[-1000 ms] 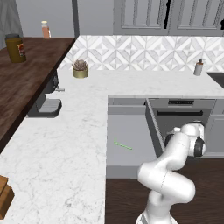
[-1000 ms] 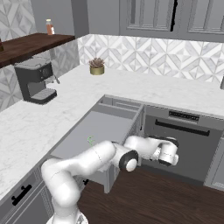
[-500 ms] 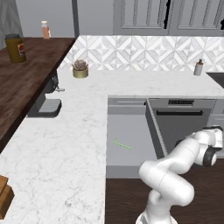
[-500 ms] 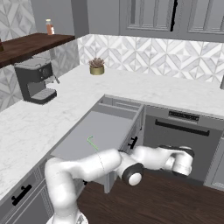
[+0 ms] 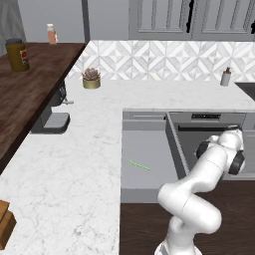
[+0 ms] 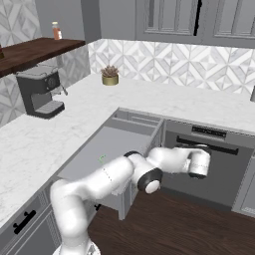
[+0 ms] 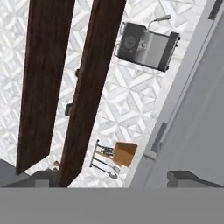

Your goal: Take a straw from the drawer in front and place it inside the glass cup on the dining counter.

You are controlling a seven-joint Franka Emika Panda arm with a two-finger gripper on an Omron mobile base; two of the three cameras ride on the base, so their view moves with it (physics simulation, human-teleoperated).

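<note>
Arm has swung right; straw [image 5: 140, 165] lies in open drawer [image 5: 149, 149], well left.

Soft, even light is filling all three rendered pictures, with no single source showing and no glare on any surface. In the left base view the white marble counter [image 5: 74, 164] is reading bright and flat, while the wooden shelf [image 5: 30, 84] at upper left is hiding part of the coffee machine [image 5: 52, 112] beneath it. The open drawer [image 5: 147, 159] is sitting in mild grey shade. Edges are looking slightly soft and blocky throughout; the hand view is appearing coarsest, with no lens distortion showing.
</note>
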